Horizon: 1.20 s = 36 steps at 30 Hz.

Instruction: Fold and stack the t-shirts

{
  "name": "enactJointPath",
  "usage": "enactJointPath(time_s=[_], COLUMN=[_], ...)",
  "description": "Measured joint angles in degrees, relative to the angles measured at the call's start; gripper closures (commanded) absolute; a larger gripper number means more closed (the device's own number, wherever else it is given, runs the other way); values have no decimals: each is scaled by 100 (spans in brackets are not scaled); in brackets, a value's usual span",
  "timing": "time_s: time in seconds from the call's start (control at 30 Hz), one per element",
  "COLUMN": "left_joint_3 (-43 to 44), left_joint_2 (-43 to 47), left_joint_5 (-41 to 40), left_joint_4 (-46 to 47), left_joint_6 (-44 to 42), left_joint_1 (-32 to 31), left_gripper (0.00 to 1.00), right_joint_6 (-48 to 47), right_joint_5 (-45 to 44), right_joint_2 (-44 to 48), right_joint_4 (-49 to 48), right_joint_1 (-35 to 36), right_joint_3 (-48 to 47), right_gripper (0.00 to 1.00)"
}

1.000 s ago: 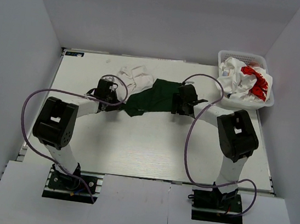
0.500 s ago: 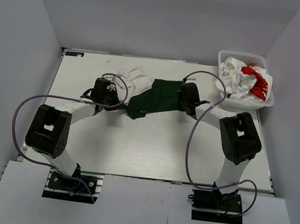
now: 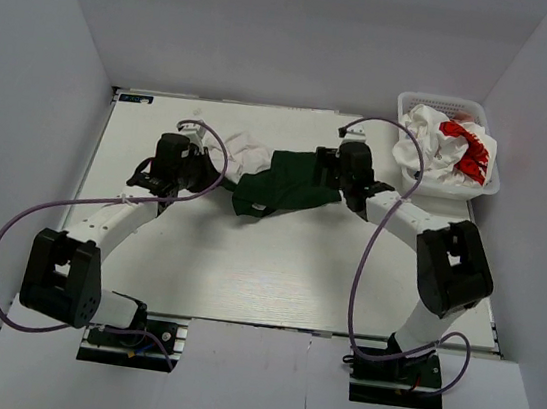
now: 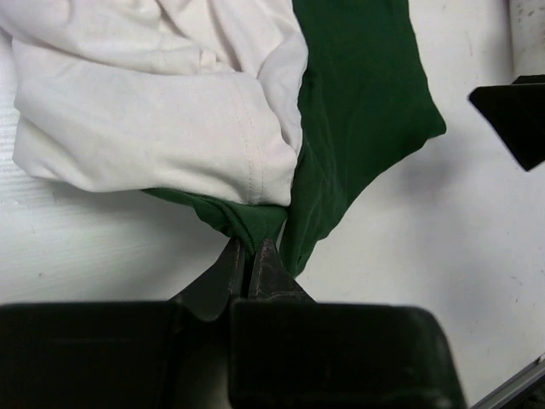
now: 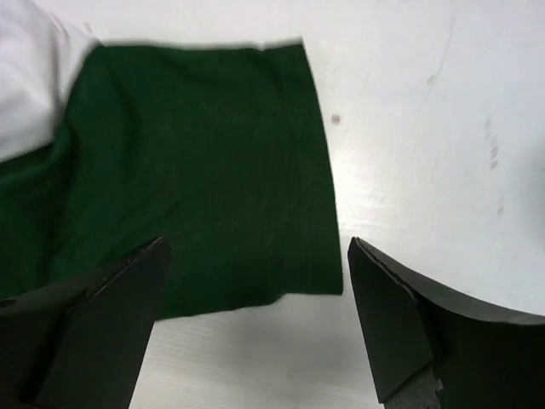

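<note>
The white t-shirt with dark green sleeves [image 3: 284, 188] lies bunched on the far middle of the table [image 3: 276, 265], its white body crumpled toward the left and a green sleeve spread flat toward the right; a second shirt, white with red print [image 3: 455, 146], sits heaped in the white lattice basket [image 3: 435, 191] at the far right corner, so nothing is folded or stacked yet.

The left gripper [image 4: 253, 256] is pinched tight on a small tuck of green cloth under the white body's hem; the right gripper [image 5: 257, 251] stands wide apart above the free end of the green sleeve, holding nothing.

The likely trouble lies in the left pinch; it has only a narrow fold, and a firm pull could draw the cloth out of the fingers, or drag the whole heap across the table instead of opening it. The right jaws could close too high and catch nothing, or take one layer only; then the two arms would pull unevenly and twist the shirt rather than flatten it. The left arm's purple cable [image 3: 222, 152] loops close over the white cloth and might snag it.
</note>
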<state>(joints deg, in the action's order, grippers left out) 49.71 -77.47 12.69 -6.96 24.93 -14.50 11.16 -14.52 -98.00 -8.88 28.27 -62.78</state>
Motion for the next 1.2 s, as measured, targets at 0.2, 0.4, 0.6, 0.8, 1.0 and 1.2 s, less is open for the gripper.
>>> enactJointPath(time_s=[0.2,0.4,0.6,0.8,1.0,1.2], left_joint_3=[-17,-72,-136,-133,160,691], left_joint_2=[-2,46,170,212,382,872], left_joint_5=[0,-2,-4,-4,-50,-90], left_joint_4=[-227,-291,-409,-673,-1045,-1244], left_joint_6=[2,4,13,2,11,13], left_joint_1=[0,0,-2,-11,-15,-15], left_gripper=[100,100,100,100,100,100], right_joint_6=[256,369,391,367,7,-466], right_joint_5=[111,-20,-105,-234,-549,-697], right_joint_2=[-793,-1434,-1617,-1515,-188,1893], right_joint_4=[654,1123,1167,1082,981,247], right_joint_1=[20,76,116,160,219,223], right_joint_3=[-328,-695,-922,-807,-319,-302], right_gripper=[10,33,100,100,100,100])
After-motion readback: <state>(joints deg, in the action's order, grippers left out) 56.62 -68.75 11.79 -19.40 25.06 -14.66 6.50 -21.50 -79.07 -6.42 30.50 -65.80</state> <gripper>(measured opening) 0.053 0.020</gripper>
